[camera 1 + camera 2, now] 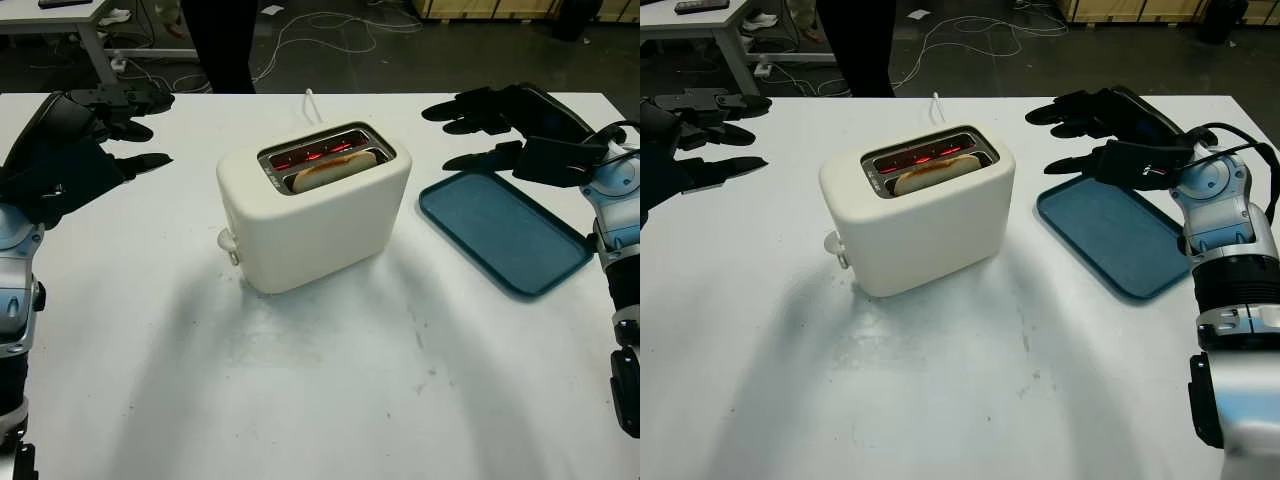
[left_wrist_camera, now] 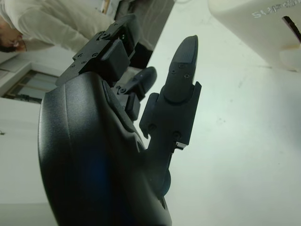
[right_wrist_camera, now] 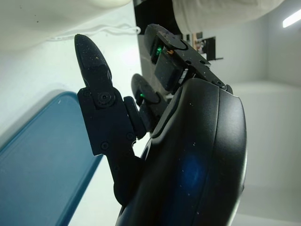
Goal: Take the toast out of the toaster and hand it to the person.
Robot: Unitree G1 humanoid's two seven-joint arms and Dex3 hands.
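Observation:
A cream toaster [image 1: 310, 220] stands mid-table with a slice of toast [image 1: 335, 168] sticking up from its near slot; the slots glow red inside. My left hand [image 1: 110, 125] hovers open at the table's left, well away from the toaster. My right hand [image 1: 480, 125] is open above the far end of the blue tray [image 1: 505, 232], to the right of the toaster. A person in dark trousers [image 1: 220, 45] stands beyond the table's far edge. In the left wrist view the toaster's corner [image 2: 263, 28] lies past my fingers [image 2: 181, 70].
The blue tray lies flat at the right of the table. A white cord [image 1: 312, 105] runs from the toaster toward the far edge. Another table [image 1: 60, 15] and cables on the floor [image 1: 330, 30] lie behind.

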